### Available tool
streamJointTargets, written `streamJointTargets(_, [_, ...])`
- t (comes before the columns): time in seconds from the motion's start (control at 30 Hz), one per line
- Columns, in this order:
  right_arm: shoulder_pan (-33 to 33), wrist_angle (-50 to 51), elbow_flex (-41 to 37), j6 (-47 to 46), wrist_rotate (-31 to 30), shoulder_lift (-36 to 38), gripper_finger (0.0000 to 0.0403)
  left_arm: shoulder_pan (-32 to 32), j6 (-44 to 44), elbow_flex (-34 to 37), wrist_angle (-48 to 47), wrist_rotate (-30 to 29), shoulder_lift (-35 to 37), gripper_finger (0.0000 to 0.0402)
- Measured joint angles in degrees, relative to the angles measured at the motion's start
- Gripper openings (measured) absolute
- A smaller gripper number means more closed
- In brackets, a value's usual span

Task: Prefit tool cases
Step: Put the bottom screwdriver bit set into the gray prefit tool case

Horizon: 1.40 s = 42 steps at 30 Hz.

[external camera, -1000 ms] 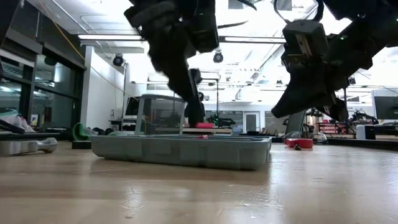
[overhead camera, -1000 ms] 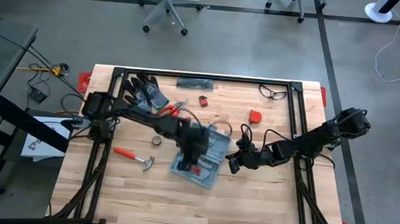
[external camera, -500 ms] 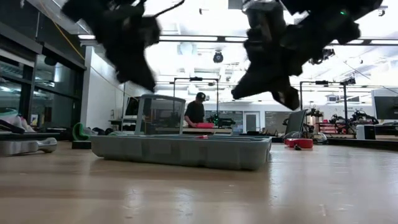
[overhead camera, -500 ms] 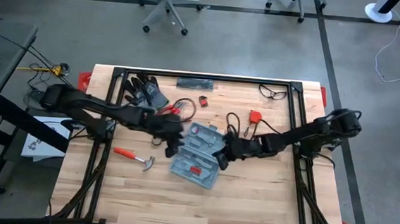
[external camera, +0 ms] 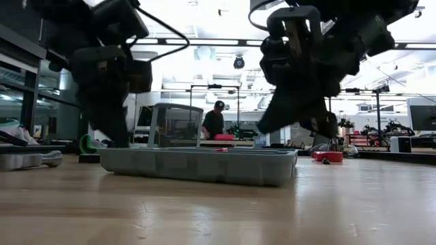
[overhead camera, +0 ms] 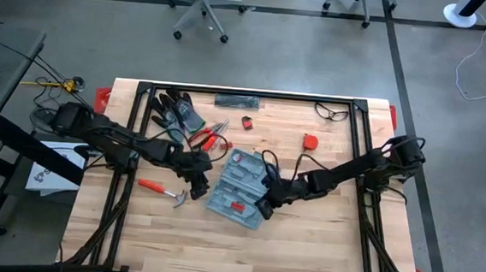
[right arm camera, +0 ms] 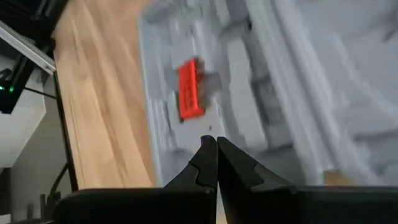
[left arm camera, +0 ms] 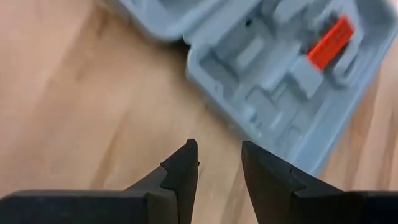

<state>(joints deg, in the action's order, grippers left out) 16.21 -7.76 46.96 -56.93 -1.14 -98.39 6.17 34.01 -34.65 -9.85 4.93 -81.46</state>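
Worktop of pale wood, seen from above, fills the middle of the frame inside a black frame rail. At centre lies the tool case, blue-grey, opened flat and turned at a slant. The left pincer sits just beside the case's left edge, over bare wood. The right pincer sits over the case's lower right corner.

The left wrist view shows what the overhead view cannot: the left pincer has its two dark fingers apart with a gap between them, nothing held, bare wood beneath, and the case beyond with moulded recesses and a red insert. The right wrist view shows the right pincer with fingers pressed together, empty, above the case and the same red piece; that picture is blurred.

From table height the case appears as a low tray with one raised part behind it; both arms are dark shapes overhead and their fingertips are hard to make out.

Left of the case lies a red-handled hammer. Further up are red-handled pliers, dark gloves, and a small red object. The lower part of the worktop is open wood. In the room behind, a person stands far off.
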Motion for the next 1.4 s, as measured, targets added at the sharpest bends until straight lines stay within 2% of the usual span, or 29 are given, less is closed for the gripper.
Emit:
streamJointTargets(0.23, [0.13,2.33,-0.01,-2.22,1.11,-3.05,0.0000,2.47,0.71,0.00,3.33,3.76,-5.03,0.0114])
streamJointTargets(0.6, [-7.00,4.72,0.02,2.91,1.58,-3.68,0.0000,4.54,4.51,0.10,17.45,6.65,-11.06,0.0114])
streamJointTargets(0.93, [-6.50,5.40,-0.03,4.48,-1.92,1.18,0.0000,3.92,2.76,-2.69,19.13,4.57,-12.87,0.0114])
streamJointTargets(1.4, [-4.97,9.85,0.90,5.99,-2.31,1.24,0.0000,1.79,2.39,-2.91,19.62,4.91,-12.89,0.0114])
